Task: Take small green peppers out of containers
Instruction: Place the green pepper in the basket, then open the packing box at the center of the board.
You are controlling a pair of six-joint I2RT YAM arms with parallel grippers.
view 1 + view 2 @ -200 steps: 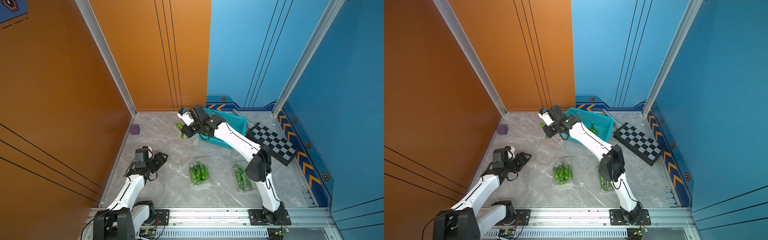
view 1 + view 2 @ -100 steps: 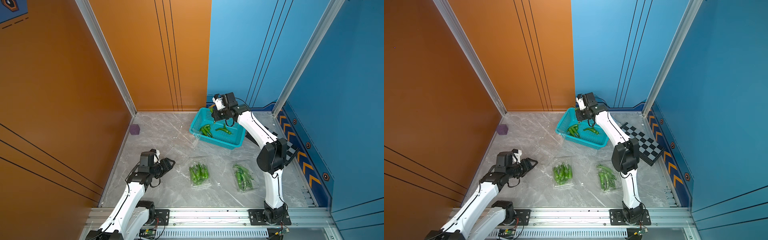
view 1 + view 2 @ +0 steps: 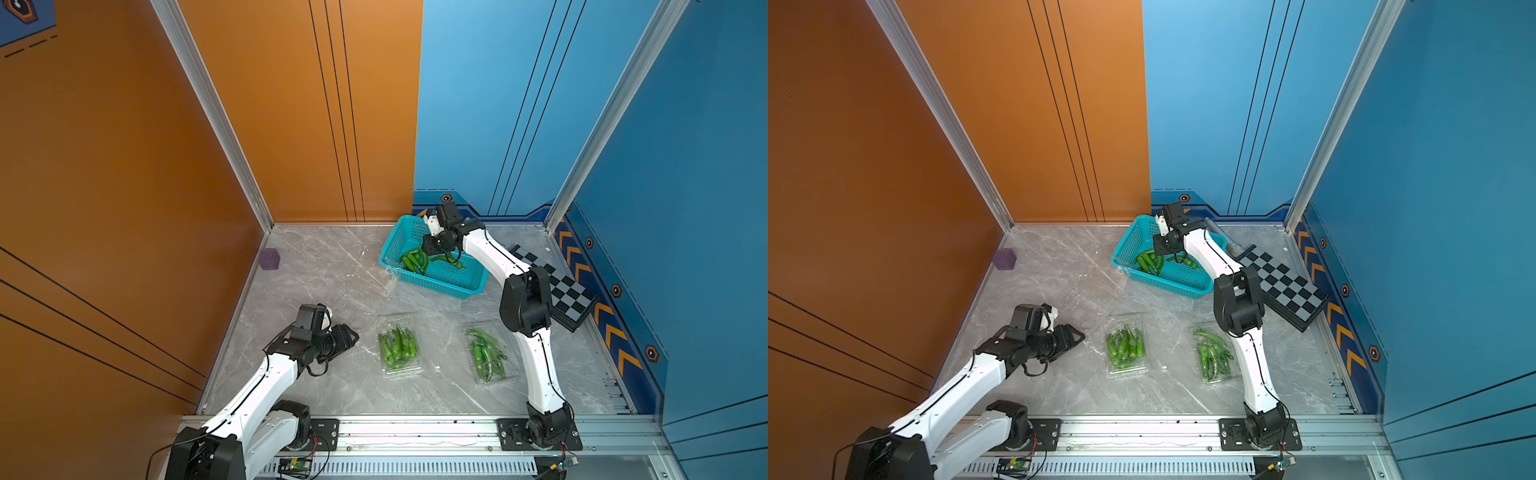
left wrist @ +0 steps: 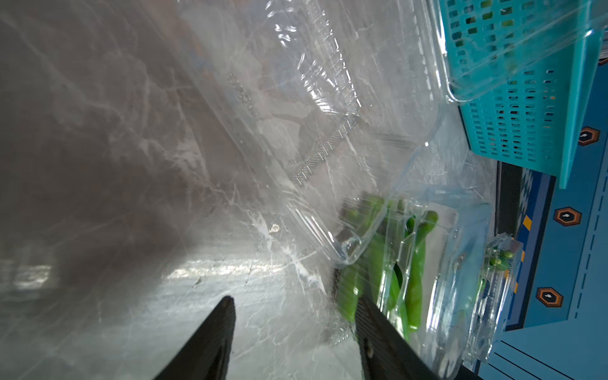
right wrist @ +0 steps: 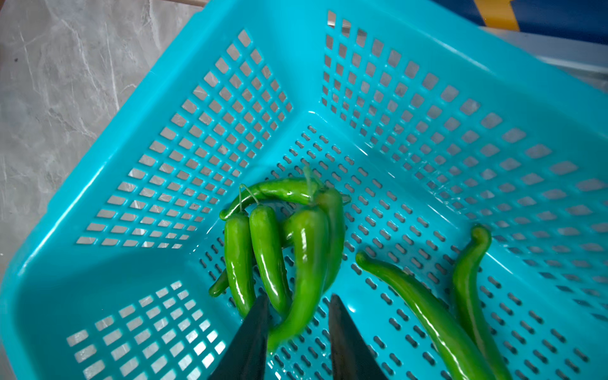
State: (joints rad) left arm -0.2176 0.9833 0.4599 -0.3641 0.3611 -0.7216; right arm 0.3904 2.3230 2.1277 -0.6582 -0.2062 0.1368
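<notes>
Above the teal basket (image 5: 427, 82) the right gripper (image 5: 298, 297) stood with jaws parted, a blurred small green pepper (image 5: 309, 250) just released below them, while the left gripper (image 4: 294, 298) — also unclenched, empty — sat beside a clear clamshell container (image 4: 437, 296) of peppers (image 4: 414, 279).

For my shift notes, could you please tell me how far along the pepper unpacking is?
Done: one container lies empty, several peppers in the teal basket. In hand: the right hand, open above the basket, releasing one pepper. Remaining: two containers full; the left hand open, empty.
</notes>
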